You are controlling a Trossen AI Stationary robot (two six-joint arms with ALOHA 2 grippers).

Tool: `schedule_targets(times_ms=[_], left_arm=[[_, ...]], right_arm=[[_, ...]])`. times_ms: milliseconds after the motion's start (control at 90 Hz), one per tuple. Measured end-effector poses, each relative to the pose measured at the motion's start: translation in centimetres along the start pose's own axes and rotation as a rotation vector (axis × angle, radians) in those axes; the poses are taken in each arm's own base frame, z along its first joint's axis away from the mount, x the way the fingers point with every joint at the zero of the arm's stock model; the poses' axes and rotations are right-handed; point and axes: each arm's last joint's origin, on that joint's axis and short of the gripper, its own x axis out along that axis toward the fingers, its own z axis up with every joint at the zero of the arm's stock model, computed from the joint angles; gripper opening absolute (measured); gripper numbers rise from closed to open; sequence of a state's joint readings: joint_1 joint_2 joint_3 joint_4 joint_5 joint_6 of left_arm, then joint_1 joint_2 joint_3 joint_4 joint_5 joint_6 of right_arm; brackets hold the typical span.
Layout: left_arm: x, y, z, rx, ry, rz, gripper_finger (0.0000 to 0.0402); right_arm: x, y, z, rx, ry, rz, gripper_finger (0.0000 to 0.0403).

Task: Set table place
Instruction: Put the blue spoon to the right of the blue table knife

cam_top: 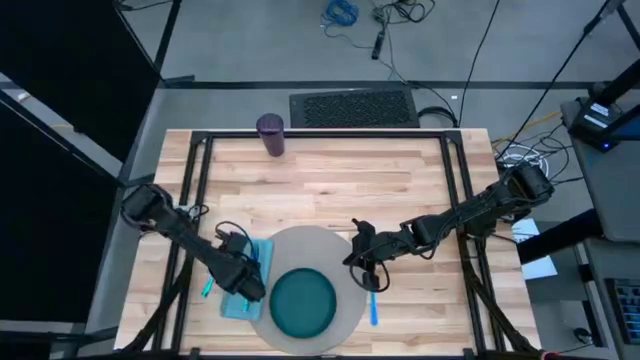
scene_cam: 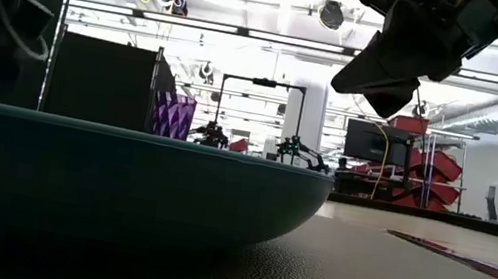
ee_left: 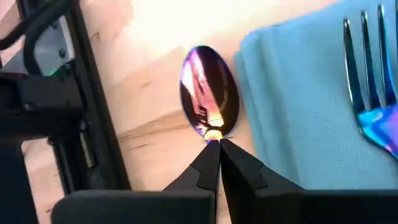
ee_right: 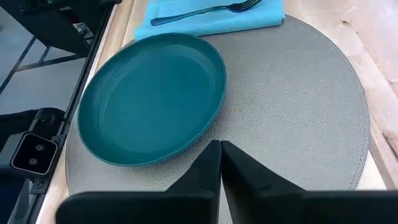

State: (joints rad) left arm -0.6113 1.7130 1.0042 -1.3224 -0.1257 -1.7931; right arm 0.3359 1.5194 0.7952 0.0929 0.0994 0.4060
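Here, nearest the front edge of the table point(cam_top: 330, 160), my left gripper point(cam_top: 252, 288) sits low over the light blue napkin point(cam_top: 243, 290), fingers pressed together at the neck of the spoon point(ee_left: 209, 93). Whether they truly pinch the handle I cannot tell, since it is hidden beneath them. The spoon's bowl is glossy, oval, with a pink-violet sheen, lying on bare wood just beside the napkin's soft folded edge. The blue fork point(ee_left: 370, 81) rests on the napkin, tines shiny and slender.

Next to that, the round grey mat point(cam_top: 335, 250) has a pebbled, leathery grain, and its front rim nearly meets the table's front edge. The teal plate point(cam_top: 303, 303) lies on the mat's front left part, smooth and shallow with a raised lip; the napkin touches the mat's left rim. Open mat shows to the right of the plate and behind it.

My right gripper point(cam_top: 358, 262) hangs above the mat's right rim, clear of the surface, its fingers closed on nothing. The blue knife point(cam_top: 373, 305) lies on the wood just right of the mat, near that gripper.

Beyond the mat, a broad stretch of pale wood planks lies bare, crossed by thin black frame bars. At the far edge stands the purple cup point(cam_top: 270, 134), upright, faceted, well apart from everything else.
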Motion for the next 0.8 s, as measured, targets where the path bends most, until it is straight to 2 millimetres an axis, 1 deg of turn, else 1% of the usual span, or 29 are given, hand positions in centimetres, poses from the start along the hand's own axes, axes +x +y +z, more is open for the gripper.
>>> schedule_targets(times_ms=[122, 300, 489, 611, 689, 800], left_arm=[[-0.4, 0.2, 0.2, -0.006, 0.011, -0.034, 0.0], [-0.4, 0.2, 0.2, 0.064, 0.006, -0.038, 0.0], [-0.5, -0.2, 0.1, 0.06, 0.003, -0.078, 0.0005], [-0.5, -0.6, 0.1, 0.063, 0.009, -0.119, 0.0031], [-0.5, -0.7, 0.0, 0.062, 0.011, -0.137, 0.0055], [-0.6, -0.7, 0.0, 0.111, 0.008, -0.138, 0.0092]], right_arm=[[0.0, 0.0, 0.0, -0.005, 0.0, 0.0, 0.0], [0.0, 0.0, 0.0, -0.025, 0.001, 0.0, 0.0], [0.0, 0.0, 0.0, -0.029, 0.002, -0.001, 0.0], [0.0, 0.0, 0.0, -0.031, 0.002, -0.001, 0.0], [0.0, 0.0, 0.0, -0.033, 0.001, 0.0, 0.0], [0.0, 0.0, 0.0, -0.033, 0.001, 0.0, 0.0]])
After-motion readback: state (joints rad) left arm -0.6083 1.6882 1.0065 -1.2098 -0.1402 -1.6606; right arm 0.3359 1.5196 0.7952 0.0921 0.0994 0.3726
